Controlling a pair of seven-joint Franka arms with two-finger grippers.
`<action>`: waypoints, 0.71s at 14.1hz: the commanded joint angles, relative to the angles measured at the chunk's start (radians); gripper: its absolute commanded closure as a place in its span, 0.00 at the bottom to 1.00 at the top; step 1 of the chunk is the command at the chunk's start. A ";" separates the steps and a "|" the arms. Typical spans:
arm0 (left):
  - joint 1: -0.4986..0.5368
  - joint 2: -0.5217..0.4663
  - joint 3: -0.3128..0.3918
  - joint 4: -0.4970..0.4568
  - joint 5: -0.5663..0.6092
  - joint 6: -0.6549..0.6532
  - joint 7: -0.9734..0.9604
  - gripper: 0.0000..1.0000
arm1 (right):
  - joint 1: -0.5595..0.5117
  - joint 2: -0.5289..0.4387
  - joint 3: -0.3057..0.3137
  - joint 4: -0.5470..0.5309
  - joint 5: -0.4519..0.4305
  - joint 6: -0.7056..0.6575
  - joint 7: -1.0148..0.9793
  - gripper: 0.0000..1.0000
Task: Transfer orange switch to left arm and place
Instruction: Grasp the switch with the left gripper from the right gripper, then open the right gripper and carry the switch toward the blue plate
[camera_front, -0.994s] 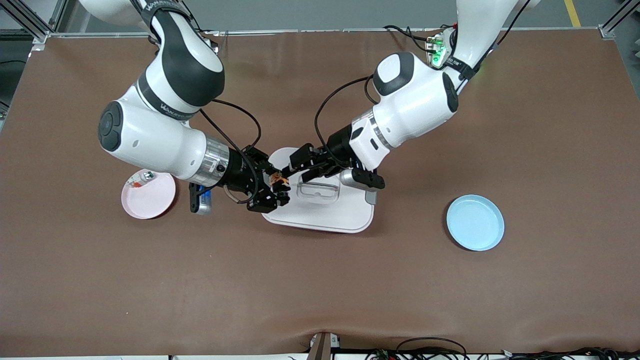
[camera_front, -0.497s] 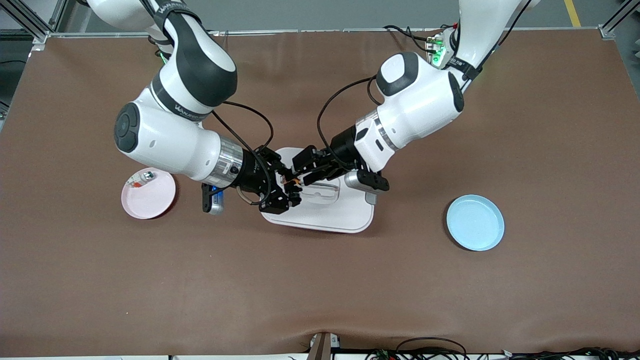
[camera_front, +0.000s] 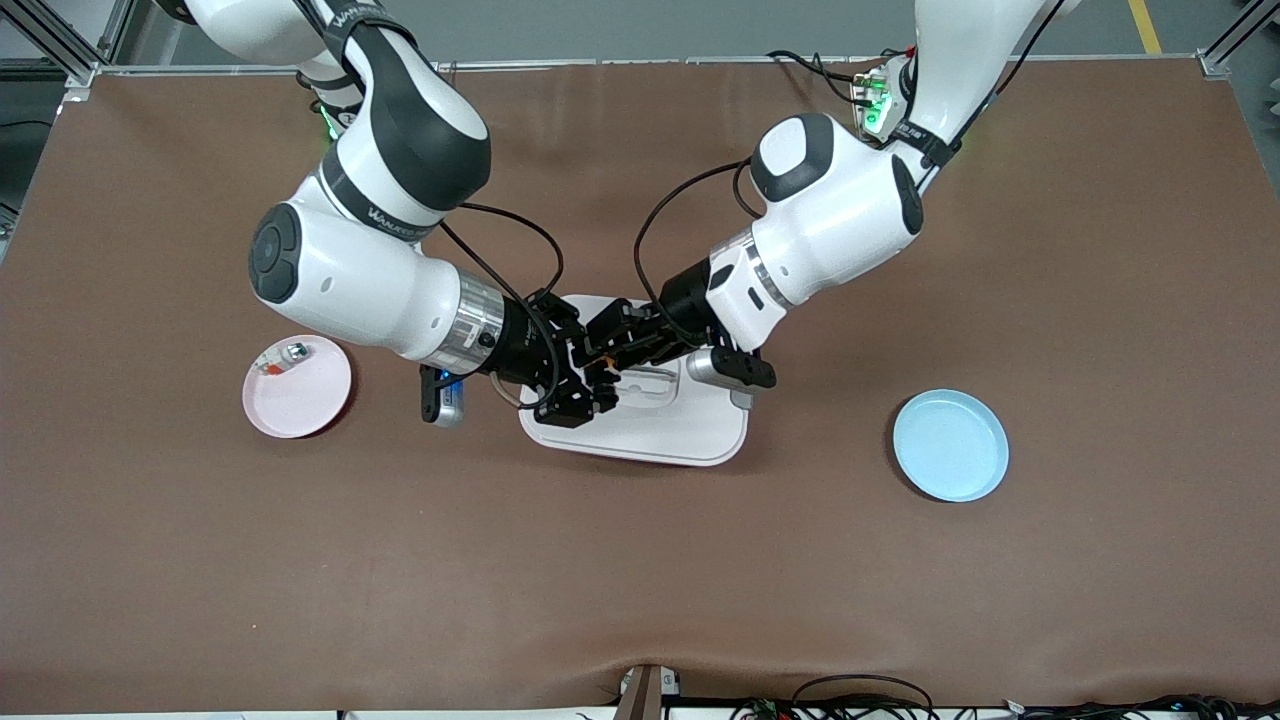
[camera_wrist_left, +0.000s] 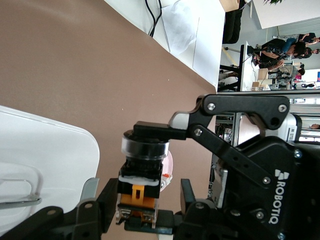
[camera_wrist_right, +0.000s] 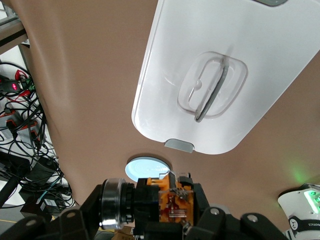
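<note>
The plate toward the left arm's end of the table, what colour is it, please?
Light blue, clearest in the front view.

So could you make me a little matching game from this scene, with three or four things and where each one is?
Things:
1. orange switch
2. box
3. pink plate
4. blue plate

Places:
A. toward the left arm's end of the table
B. on the table under both grippers
C. toward the right arm's end of the table
D. in the air, between the two grippers

Pairs: 1-D, 2-B, 3-C, 4-A
</note>
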 joint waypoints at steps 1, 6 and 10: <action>-0.006 0.013 -0.001 0.025 -0.003 0.006 0.018 0.64 | 0.013 0.028 -0.013 0.053 0.015 -0.007 0.030 1.00; 0.002 0.007 -0.001 0.027 -0.003 0.006 0.015 1.00 | 0.013 0.028 -0.013 0.053 0.015 -0.008 0.030 1.00; 0.008 0.008 0.003 0.028 0.049 0.006 0.009 1.00 | 0.015 0.028 -0.019 0.053 0.006 -0.011 0.027 0.00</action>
